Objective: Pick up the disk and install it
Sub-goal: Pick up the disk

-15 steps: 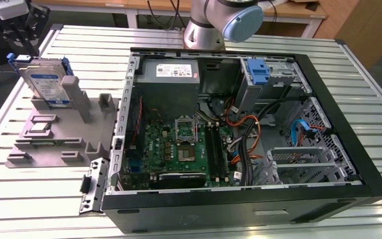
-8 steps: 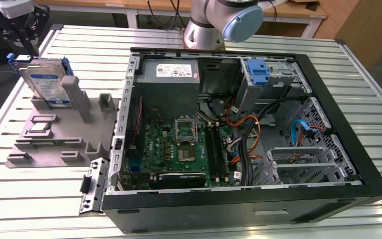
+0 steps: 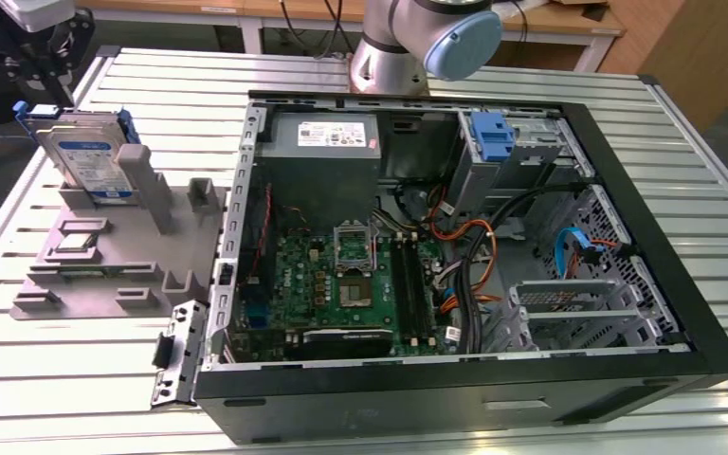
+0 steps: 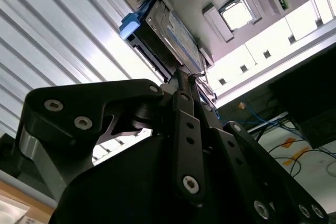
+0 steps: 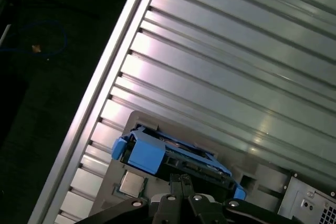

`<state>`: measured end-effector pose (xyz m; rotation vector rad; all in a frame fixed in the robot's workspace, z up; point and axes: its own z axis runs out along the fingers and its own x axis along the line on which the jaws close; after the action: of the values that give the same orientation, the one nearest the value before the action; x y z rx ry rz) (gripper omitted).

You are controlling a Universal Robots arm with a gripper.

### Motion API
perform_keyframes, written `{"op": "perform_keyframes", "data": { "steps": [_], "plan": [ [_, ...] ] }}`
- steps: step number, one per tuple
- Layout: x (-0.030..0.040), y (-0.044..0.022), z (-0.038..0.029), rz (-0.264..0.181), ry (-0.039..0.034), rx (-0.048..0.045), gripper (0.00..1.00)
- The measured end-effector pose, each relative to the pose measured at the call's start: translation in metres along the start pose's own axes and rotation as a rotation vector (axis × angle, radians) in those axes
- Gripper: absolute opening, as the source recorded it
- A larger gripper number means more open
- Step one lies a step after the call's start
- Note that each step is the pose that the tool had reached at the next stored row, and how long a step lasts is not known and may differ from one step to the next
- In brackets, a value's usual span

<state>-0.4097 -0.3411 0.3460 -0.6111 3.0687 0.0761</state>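
Observation:
The disk (image 3: pixel 86 156) stands on edge in a grey holder (image 3: pixel 124 256) on the slatted table, at the exterior view's left. It is silver-grey with a white-and-blue label and a blue carrier frame. My gripper (image 3: pixel 45 95) hangs just above its top edge, black fingers drawn together and pointing down at it. In both wrist views the disk (image 4: pixel 168 30) (image 5: pixel 173 156) lies just beyond the gripper (image 4: pixel 184 74) (image 5: pixel 180 179), whose fingers are shut with nothing seen between them. The open computer case (image 3: pixel 667 313) lies to the exterior view's right.
A small square chip (image 3: pixel 76 239) rests on the holder in front of the disk. Inside the case are a grey power-supply box (image 3: pixel 326 133), a blue plastic bracket (image 3: pixel 497 133), the green board and loose cables. The arm's base (image 3: pixel 415 38) stands behind the case.

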Motion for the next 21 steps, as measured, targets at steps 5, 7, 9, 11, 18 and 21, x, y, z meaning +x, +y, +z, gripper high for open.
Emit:
{"op": "perform_keyframes", "data": {
  "steps": [5, 7, 9, 11, 18, 21],
  "plan": [
    [0.0000, 0.0000, 0.0000, -0.047, 0.0022, -0.0010, 0.10],
    [0.0000, 0.0000, 0.0000, -0.062, 0.0028, -0.0013, 0.10],
    [0.0000, 0.0000, 0.0000, -0.076, 0.0035, -0.0016, 0.10],
    [0.0000, 0.0000, 0.0000, -0.089, 0.0040, -0.0018, 0.10],
    [0.0000, 0.0000, 0.0000, -0.126, 0.0057, -0.0026, 0.10],
    [0.0000, 0.0000, 0.0000, -0.139, 0.0063, -0.0029, 0.10]
  ]
}}
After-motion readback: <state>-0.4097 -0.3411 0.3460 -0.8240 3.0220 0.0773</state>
